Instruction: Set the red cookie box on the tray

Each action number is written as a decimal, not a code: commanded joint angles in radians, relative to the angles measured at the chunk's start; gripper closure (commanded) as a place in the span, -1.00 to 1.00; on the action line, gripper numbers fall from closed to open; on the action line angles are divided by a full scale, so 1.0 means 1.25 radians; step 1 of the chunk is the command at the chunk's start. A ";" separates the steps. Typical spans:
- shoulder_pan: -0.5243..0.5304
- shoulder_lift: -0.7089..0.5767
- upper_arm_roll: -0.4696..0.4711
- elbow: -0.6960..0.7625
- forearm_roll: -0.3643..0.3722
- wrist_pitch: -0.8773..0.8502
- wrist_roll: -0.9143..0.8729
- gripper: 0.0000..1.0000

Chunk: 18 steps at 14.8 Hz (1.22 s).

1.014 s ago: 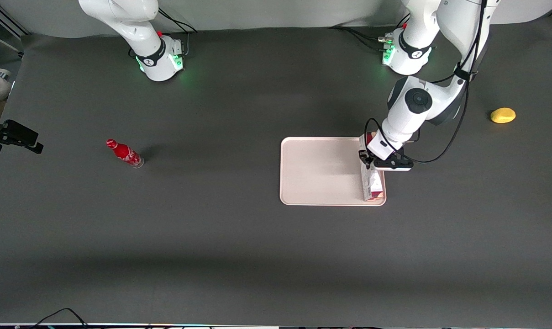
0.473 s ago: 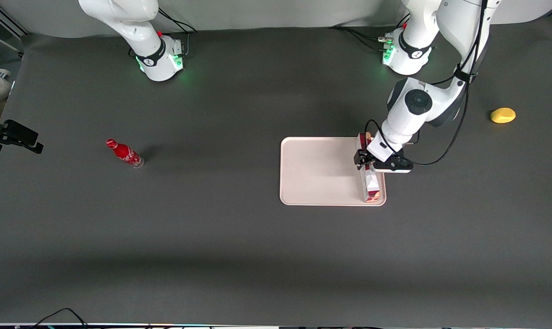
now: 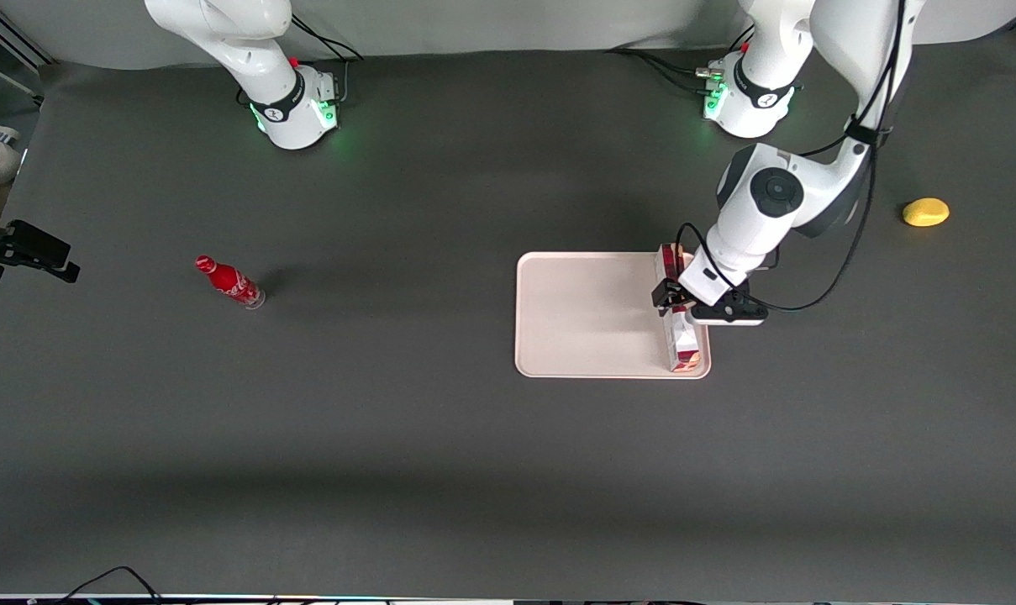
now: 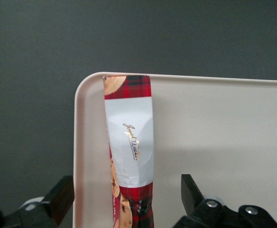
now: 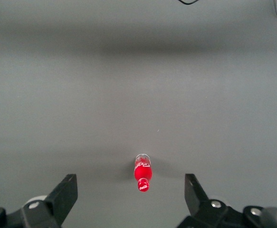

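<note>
The red cookie box [image 3: 685, 344] lies on the pale tray [image 3: 592, 315], along the tray's rim toward the working arm's end of the table. My left gripper [image 3: 681, 303] hovers over the box's middle and hides that part. In the left wrist view the box [image 4: 128, 137] runs lengthwise between the two black fingers [image 4: 62, 199], with a clear gap on each side. The gripper [image 4: 127, 190] is open and touches nothing. One end of the box reaches the rounded corner of the tray [image 4: 214, 123].
A small red bottle [image 3: 228, 281] lies on the dark mat toward the parked arm's end, also in the right wrist view [image 5: 143, 173]. A yellow lemon-like object [image 3: 925, 212] sits toward the working arm's end. A black device [image 3: 24, 248] juts in at the table's edge.
The box has come down flat onto the tray and the fingers have spread apart from it. The wrist has shifted slightly nearer the front camera.
</note>
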 commanded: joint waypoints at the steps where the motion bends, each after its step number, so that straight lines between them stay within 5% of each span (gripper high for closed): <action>1: -0.004 -0.065 0.003 0.241 0.014 -0.437 0.005 -1.00; 5: 0.001 -0.065 0.018 0.520 0.014 -0.770 0.101 -1.00; 8: 0.000 -0.065 0.076 0.628 0.015 -0.846 0.163 -1.00; 13: 0.001 -0.067 0.153 0.720 0.014 -0.897 0.229 -1.00; 18: 0.005 -0.108 0.166 0.676 0.003 -0.916 0.229 -1.00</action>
